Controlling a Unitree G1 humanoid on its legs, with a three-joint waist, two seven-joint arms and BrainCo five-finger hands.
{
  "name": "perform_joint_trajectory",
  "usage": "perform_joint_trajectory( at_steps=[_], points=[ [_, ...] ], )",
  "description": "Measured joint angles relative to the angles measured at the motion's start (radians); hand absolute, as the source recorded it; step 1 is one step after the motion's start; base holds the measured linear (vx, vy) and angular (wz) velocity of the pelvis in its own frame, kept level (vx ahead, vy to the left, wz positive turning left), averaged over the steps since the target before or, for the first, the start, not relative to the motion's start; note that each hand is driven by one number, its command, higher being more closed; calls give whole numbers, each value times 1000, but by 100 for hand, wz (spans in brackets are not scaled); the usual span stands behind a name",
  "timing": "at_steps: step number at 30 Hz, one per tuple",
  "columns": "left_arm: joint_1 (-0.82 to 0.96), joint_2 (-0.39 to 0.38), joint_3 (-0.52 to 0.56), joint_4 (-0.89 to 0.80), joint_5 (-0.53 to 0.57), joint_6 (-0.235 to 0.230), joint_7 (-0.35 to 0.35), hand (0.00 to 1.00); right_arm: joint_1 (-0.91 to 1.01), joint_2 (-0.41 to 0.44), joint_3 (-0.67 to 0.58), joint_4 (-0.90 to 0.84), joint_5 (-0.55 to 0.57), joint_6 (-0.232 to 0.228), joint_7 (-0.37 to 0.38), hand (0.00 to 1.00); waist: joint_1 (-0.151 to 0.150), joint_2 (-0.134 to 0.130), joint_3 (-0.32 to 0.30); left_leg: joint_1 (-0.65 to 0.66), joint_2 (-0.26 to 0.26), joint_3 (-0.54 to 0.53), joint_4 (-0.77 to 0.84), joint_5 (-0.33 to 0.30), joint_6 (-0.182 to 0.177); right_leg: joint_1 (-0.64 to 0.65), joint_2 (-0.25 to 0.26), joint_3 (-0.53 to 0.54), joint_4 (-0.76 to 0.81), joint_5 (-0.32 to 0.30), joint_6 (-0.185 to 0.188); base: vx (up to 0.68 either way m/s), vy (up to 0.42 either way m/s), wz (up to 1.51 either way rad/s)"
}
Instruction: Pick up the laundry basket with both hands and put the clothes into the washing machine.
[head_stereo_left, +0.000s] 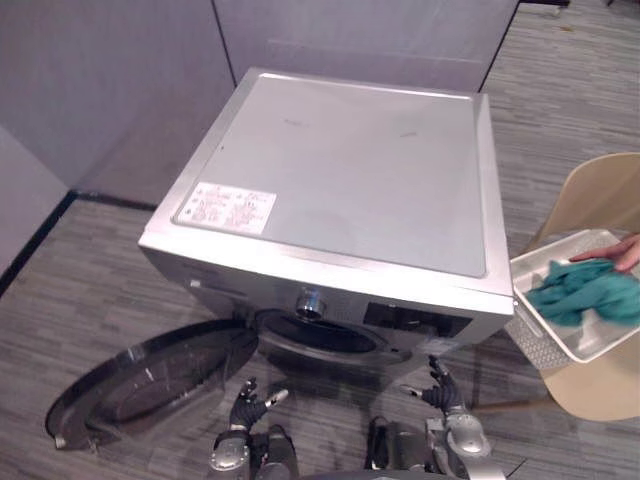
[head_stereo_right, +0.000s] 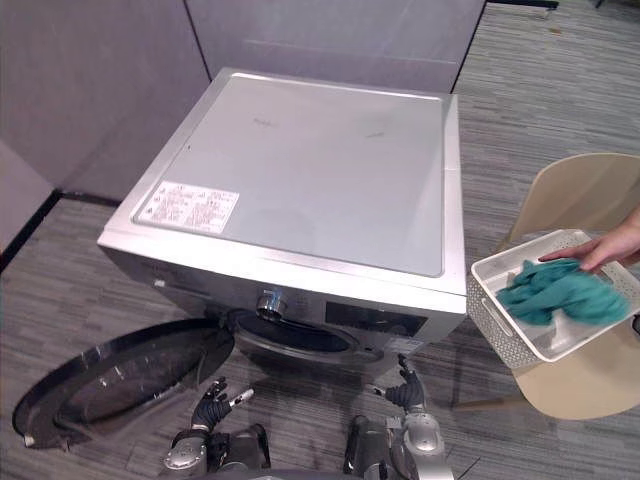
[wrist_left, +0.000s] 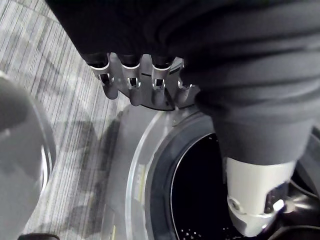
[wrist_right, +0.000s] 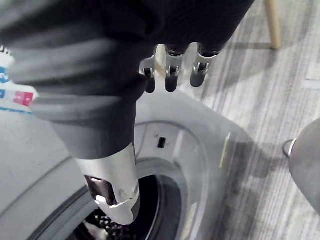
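A white laundry basket (head_stereo_right: 495, 320) rests on a beige chair (head_stereo_left: 600, 195) at the right, with a teal cloth (head_stereo_left: 580, 295) inside. A person's hand (head_stereo_right: 615, 245) touches the cloth at the basket's far side. The silver front-loading washing machine (head_stereo_left: 350, 170) stands in front of me. Its round door (head_stereo_left: 150, 385) hangs open to the lower left, and the dark drum opening (head_stereo_left: 320, 335) is exposed. My left hand (head_stereo_left: 245, 405) and right hand (head_stereo_left: 440, 390) hover low before the drum, both open and holding nothing. In the wrist views, the left hand's fingers (wrist_left: 130, 85) and the right hand's fingers (wrist_right: 170, 75) are relaxed above the drum rim.
Grey partition walls (head_stereo_left: 120, 80) stand behind and to the left of the machine. Grey striped carpet (head_stereo_left: 570, 90) covers the floor around it. The chair with the basket is right beside the machine's front right corner.
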Motion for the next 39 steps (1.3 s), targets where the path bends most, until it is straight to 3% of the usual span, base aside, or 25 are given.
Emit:
perform_joint_trajectory(
  at_steps=[2, 5, 14, 23, 30, 34, 37, 38, 39],
  points=[
    [-18, 6, -1, 17, 16, 5, 0, 0, -6, -2, -28, 51, 1, 2, 0, 0, -1, 9, -7, 79, -16, 24, -102, 38, 6, 79, 17, 17, -131, 70, 11, 111, 95, -28],
    [-31, 11, -2, 61, 46, 6, 0, 0, -13, -3, -44, 95, 3, 2, 0, 0, -3, 7, -29, 125, -33, 57, -147, 43, 12, 135, 29, 48, -238, 128, 22, 57, 82, -29],
    [-33, 28, -1, 131, 82, 13, 4, 0, -38, 1, -77, 151, 22, 25, -6, 0, -11, -12, -38, 132, -81, 60, -191, 43, 14, 140, 24, 151, -412, 253, 35, -40, 28, -34],
    [-40, 32, 17, 155, 81, 13, 6, 0, -64, -3, -86, 173, 51, 36, -11, 0, -24, -37, -38, 152, -87, 61, -194, 25, 15, 132, 27, 169, -421, 256, 36, -56, -18, -13],
    [-42, 32, 16, 168, 85, 23, 16, 0, -67, -3, -114, 192, 51, 36, -24, 0, -25, -29, -37, 218, -64, 66, -201, 17, 13, 179, 49, 148, -422, 255, 31, 53, -19, -12],
    [-79, 22, 0, 190, 85, 26, 21, 0, -63, -11, -115, 192, 52, 35, -25, 0, -30, -21, -29, 255, -63, 94, -197, -1, 7, 176, 65, 219, -422, 265, 33, 19, -4, -53],
    [-105, 15, -1, 206, 84, 27, 22, 0, -85, -9, -114, 190, 52, 35, -25, 0, -37, -20, -19, 253, -71, 164, -191, -26, 13, 120, 82, 316, -422, 295, 38, -44, 12, -108],
    [-110, 15, -1, 206, 84, 28, 24, 0, -99, -4, -112, 190, 53, 35, -26, 0, -40, -30, -10, 252, -79, 237, -183, -37, 15, 80, 92, 376, -422, 304, 38, -68, -6, -178],
    [-109, 15, -1, 207, 84, 29, 25, 0, -113, -3, -110, 189, 53, 36, -26, 0, -45, -25, -2, 253, -70, 301, -180, -42, 13, 52, 91, 345, -422, 286, 12, -46, -32, -173]
  ],
)
